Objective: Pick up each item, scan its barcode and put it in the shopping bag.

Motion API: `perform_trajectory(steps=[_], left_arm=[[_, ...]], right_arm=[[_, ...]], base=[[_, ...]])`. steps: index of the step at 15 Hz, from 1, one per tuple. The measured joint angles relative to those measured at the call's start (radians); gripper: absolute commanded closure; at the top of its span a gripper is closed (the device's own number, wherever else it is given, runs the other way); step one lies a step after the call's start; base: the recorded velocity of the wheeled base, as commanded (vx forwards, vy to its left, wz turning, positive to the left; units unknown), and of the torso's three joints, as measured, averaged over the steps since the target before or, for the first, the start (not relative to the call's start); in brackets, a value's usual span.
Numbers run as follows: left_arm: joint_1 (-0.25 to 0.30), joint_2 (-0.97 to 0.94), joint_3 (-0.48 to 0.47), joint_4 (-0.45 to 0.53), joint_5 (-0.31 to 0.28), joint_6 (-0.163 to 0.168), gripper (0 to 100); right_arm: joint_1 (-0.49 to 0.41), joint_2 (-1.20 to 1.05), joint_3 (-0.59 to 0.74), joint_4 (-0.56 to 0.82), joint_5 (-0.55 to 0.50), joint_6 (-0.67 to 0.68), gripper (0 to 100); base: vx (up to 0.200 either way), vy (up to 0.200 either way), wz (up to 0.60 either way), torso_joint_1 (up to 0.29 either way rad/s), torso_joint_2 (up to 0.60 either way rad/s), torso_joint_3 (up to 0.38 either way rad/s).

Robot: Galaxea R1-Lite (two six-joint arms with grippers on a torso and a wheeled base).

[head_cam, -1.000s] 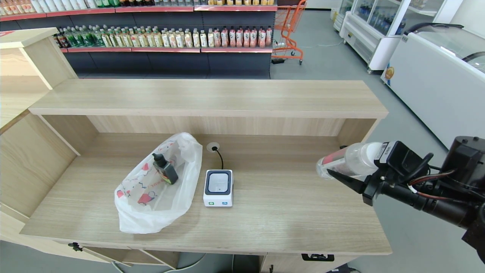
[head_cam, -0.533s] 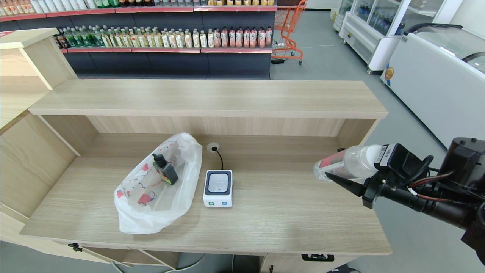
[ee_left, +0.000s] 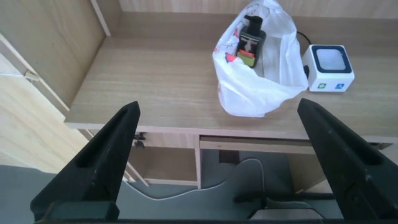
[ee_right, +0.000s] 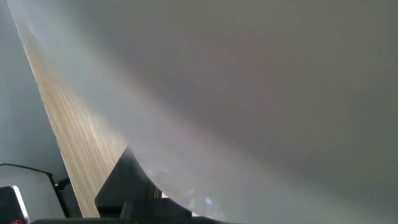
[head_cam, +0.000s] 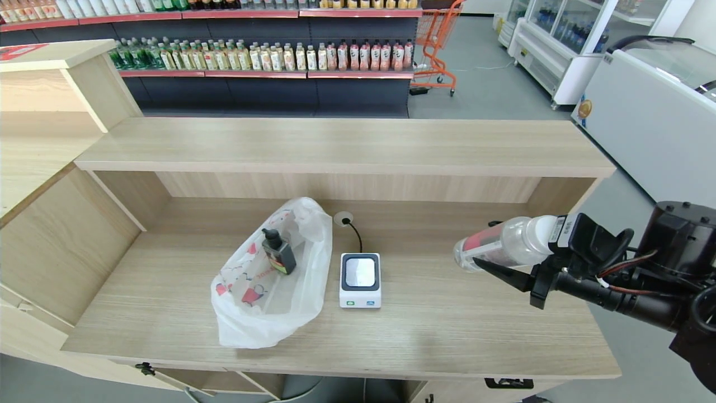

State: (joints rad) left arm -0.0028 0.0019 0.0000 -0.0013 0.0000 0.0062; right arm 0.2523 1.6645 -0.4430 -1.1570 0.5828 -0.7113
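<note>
The left gripper (ee_left: 217,104) hangs before the worktop's (head_cam: 447,330) front edge, its fingers wide apart. The right gripper (head_cam: 488,254) is clamped on a clear red-labelled bottle (head_cam: 517,243), held sideways above the right end. Mid-worktop lies the shopping bag (head_cam: 263,316) — a dark bottle (head_cam: 278,254) inside — with the scanner (head_cam: 360,280) just beside it.

- clear bottle (head_cam: 506,244) with a red label, lying nearly level in the air by the right end of the tabletop (head_cam: 447,319), clamped in the jaws of the right gripper (head_cam: 492,253).
- white shopping bag (head_cam: 249,333) with red print, lying open on the tabletop, just left of the scanner (head_cam: 360,280).
- dark bottle (head_cam: 279,255) with a black cap, lying inside the bag.
- scanner: white box, window facing up.
</note>
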Motion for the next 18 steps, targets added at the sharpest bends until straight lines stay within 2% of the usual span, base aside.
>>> perform_trajectory(steps=[7,13,18], left_arm=[[0.000,0.000,0.000,0.000,0.000,0.000,0],[0.000,0.000,0.000,0.000,0.000,0.001,0],[0.001,0.000,0.000,0.000,0.000,-0.001,0]], right_arm=[[-0.002,0.141,-0.118,-0.006,0.076,-0.020,100],[-0.063,0.312,-0.241,-0.006,0.239,-0.165,100],[-0.094,0.433,-0.367,-0.055,0.351,-0.216,100]], base=[[0.000,0.200,0.00,0.002,0.00,0.003],[0.000,0.000,0.00,0.000,0.00,0.000],[0.000,0.000,0.00,0.000,0.00,0.000]])
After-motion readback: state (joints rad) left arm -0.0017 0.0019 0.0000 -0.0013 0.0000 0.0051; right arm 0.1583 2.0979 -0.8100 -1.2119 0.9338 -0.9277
